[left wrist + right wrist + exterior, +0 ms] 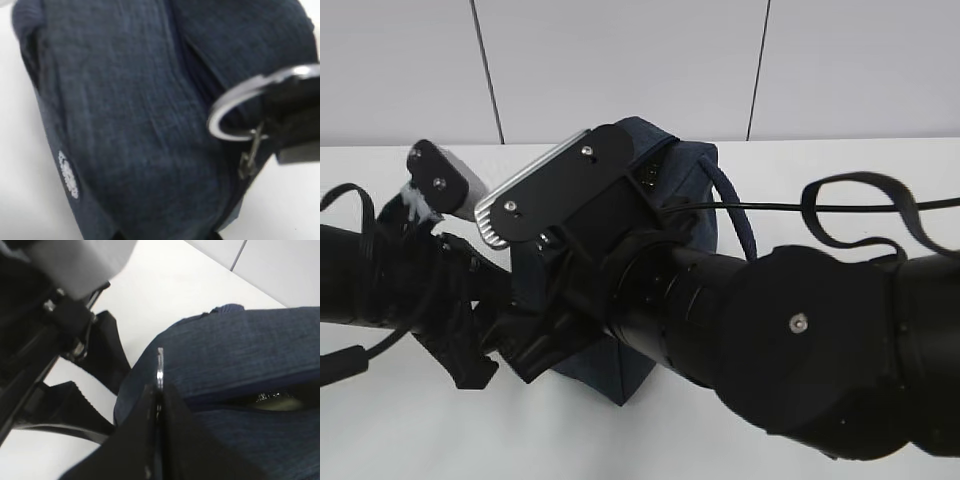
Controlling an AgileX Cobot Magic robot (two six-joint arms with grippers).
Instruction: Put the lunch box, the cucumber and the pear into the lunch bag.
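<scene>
Standing on a white surface (400,430), one boxy lunch bag (680,200) of dark navy woven fabric is half hidden behind two black robot arms in the exterior view. Its padded, rope-like handle (740,215) loops over the right side. The right tool (159,390) is pinched shut on one silvery metal ring pull (235,112), seen edge-on between its two black fingers in the right wrist view. In the left wrist view the ring is a smooth, shiny circle with a small metal tab hanging from it, beside the bag's zipper seam. A small white oval label (67,175) sits on the denim-like cloth. Through a narrow gap in the bag, something pale and glossy shows; what it is cannot be told. The left tool (480,355) sits low against the bag's left side; it is half open; whether it is opening, closing or still cannot be told.
</scene>
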